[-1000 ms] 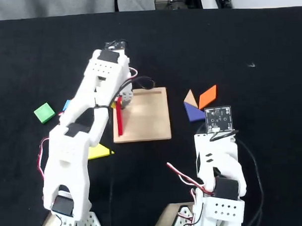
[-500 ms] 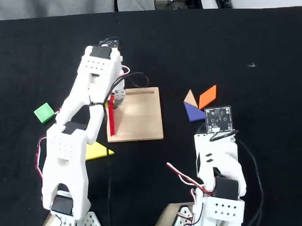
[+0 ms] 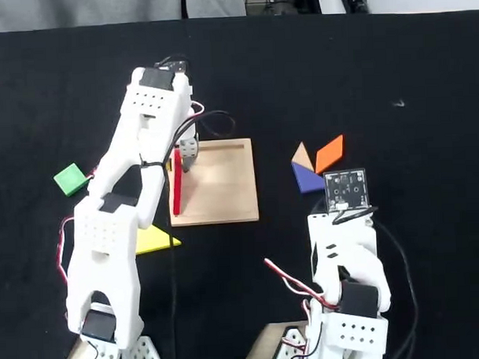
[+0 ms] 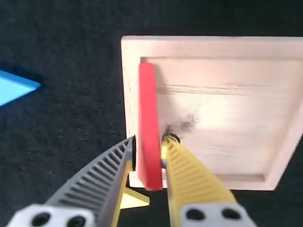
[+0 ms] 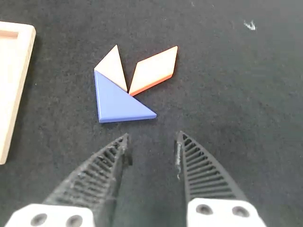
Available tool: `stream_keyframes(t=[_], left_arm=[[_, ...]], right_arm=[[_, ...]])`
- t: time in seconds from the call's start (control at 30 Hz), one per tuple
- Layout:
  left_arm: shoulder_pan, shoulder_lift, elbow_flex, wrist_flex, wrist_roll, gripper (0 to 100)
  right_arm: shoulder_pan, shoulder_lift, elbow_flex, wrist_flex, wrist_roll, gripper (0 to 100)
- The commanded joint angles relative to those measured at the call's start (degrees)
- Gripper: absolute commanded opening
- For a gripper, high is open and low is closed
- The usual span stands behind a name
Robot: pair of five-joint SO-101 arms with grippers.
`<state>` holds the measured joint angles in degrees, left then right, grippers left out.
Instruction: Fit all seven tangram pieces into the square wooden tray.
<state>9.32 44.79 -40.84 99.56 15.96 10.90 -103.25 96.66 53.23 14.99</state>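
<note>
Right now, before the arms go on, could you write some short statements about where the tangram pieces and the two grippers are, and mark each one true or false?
1. The left gripper is opening around the red tangram piece, which stands on its edge at the square wooden tray. True.
2. The right gripper holds the dark blue triangle. False: it is open and apart from the triangle, which lies on the black table.
3. The orange parallelogram lies inside the tray. False: it lies on the table, next to the dark blue triangle and a pale tan triangle.
4. The green square piece lies on the table, outside the tray. True.
</note>
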Motion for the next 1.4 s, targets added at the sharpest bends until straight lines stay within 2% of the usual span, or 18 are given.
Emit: stream_keyframes(t=[0.0, 0.23, 0.6, 0.8, 0.97, 1.07, 1.2, 1.37], left_arm=[[1.19, -0.09, -3.30, 0.70, -0.53, 11], [1.36, -0.18, -4.44, 1.14, -0.44, 11], [7.34, -2.73, -3.47, 1.14, 1.05, 11], [6.99, -7.12, -3.47, 1.14, 1.05, 11], [9.98, -7.74, -3.38, 1.14, 1.05, 11], [13.05, -7.12, -3.03, 1.14, 0.18, 11], [18.07, -2.64, -0.57, 0.79, -7.82, 11], [18.77, 7.47, -1.36, 0.09, -9.93, 11]], right_arm=[[-0.88, -5.32, -0.13, 0.35, 0.00, 15.5], [-0.88, -5.32, -0.13, 0.35, 0.00, 15.5], [-0.88, -5.23, -0.13, 0.44, 2.55, 15.5], [-0.88, -5.23, -0.13, 0.44, 2.64, 15.5], [-0.88, -5.23, -0.13, 0.44, 2.64, 15.5], [-0.88, -5.23, -0.13, 0.44, 2.64, 15.5], [-0.88, -5.23, -0.13, 0.44, 2.64, 15.5], [-0.88, -5.23, -0.13, 0.44, 2.64, 15.5]])
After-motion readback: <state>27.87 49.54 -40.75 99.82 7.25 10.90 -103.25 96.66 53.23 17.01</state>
